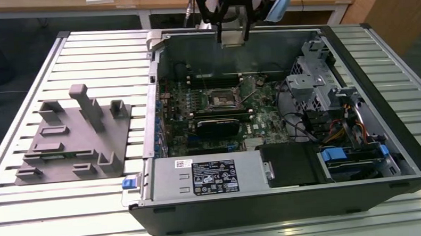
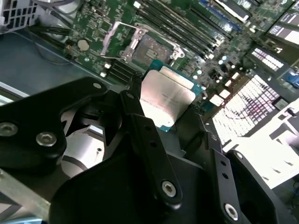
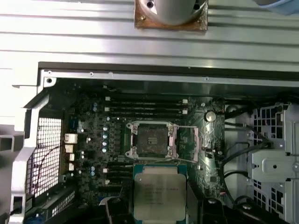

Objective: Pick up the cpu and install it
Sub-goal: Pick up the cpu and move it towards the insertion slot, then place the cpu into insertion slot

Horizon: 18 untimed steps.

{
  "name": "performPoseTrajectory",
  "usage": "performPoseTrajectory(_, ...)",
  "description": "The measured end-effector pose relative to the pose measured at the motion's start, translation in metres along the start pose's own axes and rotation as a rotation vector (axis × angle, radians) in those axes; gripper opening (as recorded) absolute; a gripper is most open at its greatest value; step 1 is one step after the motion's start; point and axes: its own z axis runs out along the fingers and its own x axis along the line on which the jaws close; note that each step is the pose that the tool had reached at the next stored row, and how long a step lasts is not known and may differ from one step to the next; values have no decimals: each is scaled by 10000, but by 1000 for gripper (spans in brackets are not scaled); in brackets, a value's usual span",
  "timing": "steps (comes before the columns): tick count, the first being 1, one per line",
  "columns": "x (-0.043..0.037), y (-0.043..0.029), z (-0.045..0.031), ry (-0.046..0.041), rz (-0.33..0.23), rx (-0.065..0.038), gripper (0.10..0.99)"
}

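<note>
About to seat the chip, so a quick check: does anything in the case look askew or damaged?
Nothing stands out. The claw holds the cpu by its edges above the motherboard. The socket is bare, its metal frame swung open beside it, and nothing on the board looks bent or loose.

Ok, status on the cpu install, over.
Copy: end effector shut on the cpu. Chip held over the motherboard, short of the socket. Socket open, no chip in it; nothing seen in the way.
</note>
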Motion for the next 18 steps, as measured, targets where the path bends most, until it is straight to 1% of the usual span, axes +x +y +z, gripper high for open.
performPoseTrajectory(2, -28, 6, 2, -5, -1, -10, 545)
performPoseTrajectory(7, -62, 5, 7, -6, 3, -8, 545)
performPoseTrajectory(11, -65, 5, 11, -14, 83, -4, 545)
performPoseTrajectory(15, -65, 4, 24, -52, 553, 8, 545)
performPoseTrajectory(18, -65, 4, 35, -94, 1061, 20, 545)
